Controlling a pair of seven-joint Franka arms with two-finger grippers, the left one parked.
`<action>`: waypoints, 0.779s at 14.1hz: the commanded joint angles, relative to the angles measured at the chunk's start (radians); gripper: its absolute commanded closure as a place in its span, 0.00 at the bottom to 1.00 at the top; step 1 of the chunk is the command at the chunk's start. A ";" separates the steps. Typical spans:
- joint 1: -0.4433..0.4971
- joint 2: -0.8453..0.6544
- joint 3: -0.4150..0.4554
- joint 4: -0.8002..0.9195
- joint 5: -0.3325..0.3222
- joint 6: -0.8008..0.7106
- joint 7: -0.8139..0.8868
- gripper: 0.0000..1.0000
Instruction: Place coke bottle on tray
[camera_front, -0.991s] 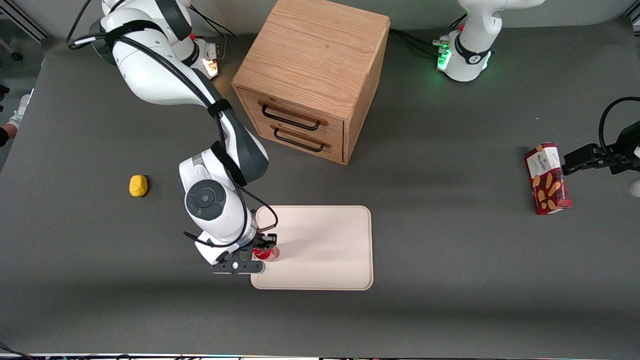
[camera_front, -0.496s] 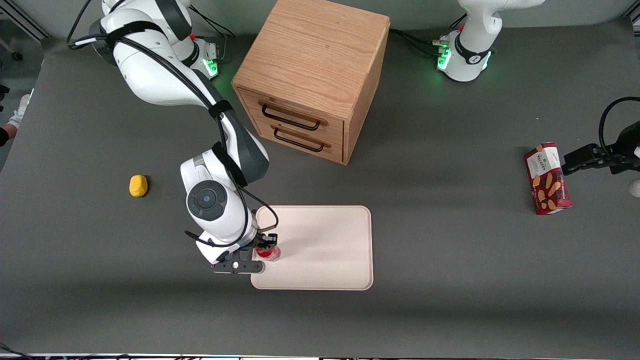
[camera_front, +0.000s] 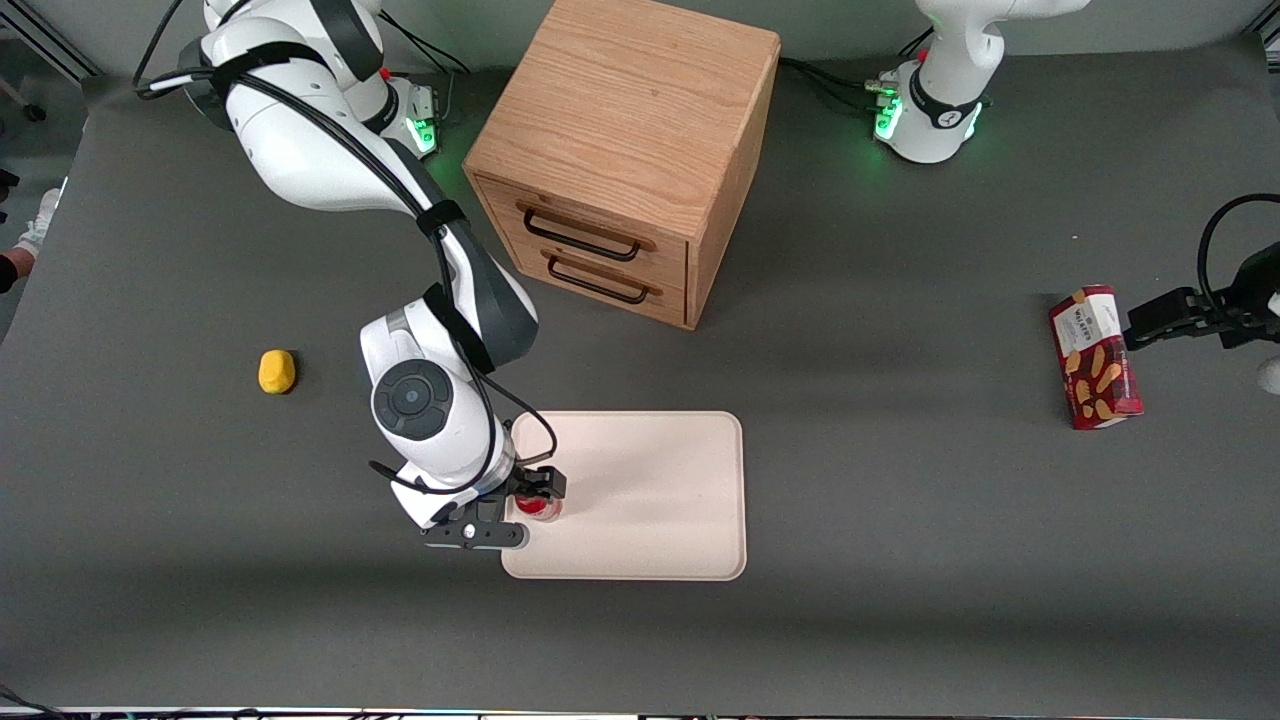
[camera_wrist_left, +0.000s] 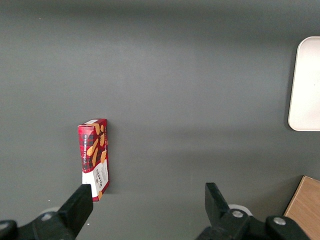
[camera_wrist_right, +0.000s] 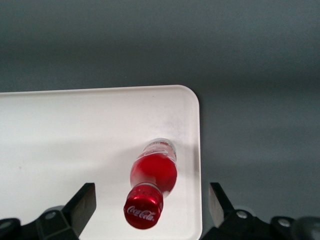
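Right wrist view — gripper (camera_wrist_right: 150, 205) wide, clear of coke bottle (camera_wrist_right: 152, 175) | front — bottle on tray (camera_front: 650, 500)

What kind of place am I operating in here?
Likely a robotics lab tabletop: a grey-covered table holding test props, a wooden cabinet and tray. The claw is open around the coke bottle.
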 joint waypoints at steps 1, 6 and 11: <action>0.004 -0.054 -0.003 0.000 -0.015 -0.026 0.035 0.00; 0.008 -0.210 0.000 -0.002 -0.004 -0.298 0.037 0.00; 0.016 -0.378 0.000 -0.016 -0.004 -0.527 0.042 0.00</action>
